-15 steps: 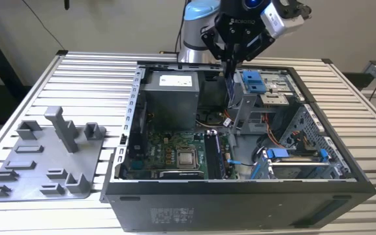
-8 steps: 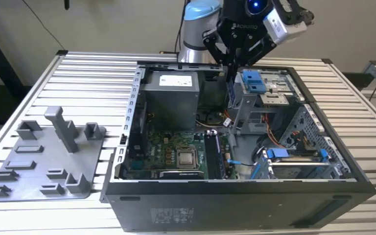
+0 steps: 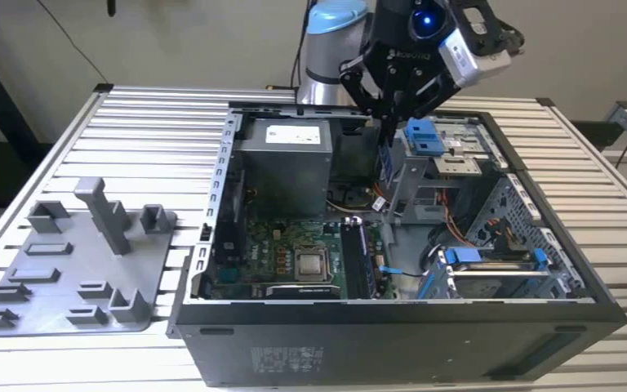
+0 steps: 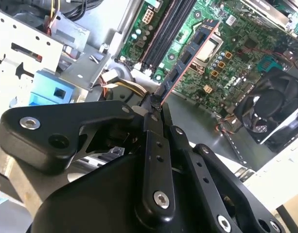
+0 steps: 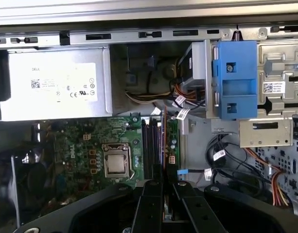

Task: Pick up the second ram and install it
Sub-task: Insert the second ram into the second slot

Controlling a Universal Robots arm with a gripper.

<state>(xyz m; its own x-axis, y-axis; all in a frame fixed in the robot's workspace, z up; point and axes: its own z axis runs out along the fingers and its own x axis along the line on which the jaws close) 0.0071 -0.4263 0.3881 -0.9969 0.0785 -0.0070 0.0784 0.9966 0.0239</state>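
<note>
- The black two-finger gripper [image 4: 153,104] is clamping its fingers on one end of the second ram [image 4: 187,58], a thin, dark, long memory stick with a row of black chips and a reddish edge.
- The stick is projecting straight out from between the fingertips, and the rest of its length is hanging free.
- In the exterior view the gripper [image 3: 390,122] is hanging over the open black desktop computer case [image 3: 401,343], near the case's far wall.
- In the first wrist view the stick [image 5: 163,145] is showing edge-on as a narrow line. It is running along the black memory slots [image 5: 151,145] on the green motherboard [image 5: 80,141], and is not seated in a slot.
- The silver processor socket [image 5: 114,162] is lying just beside the slots.
- The grey metal power supply box [image 5: 56,92] is sitting against the case wall beyond the board.
- The blue plastic drive bracket [image 5: 234,80] is sitting on the other side of the slots from the power supply.
- A black round fan [image 4: 270,109] is showing at the board's edge in the second wrist view.
- The light grey plastic tray [image 3: 30,318] with upright blocks is lying on the slatted metal table [image 3: 150,122], on the exterior view's left of the case.
</note>
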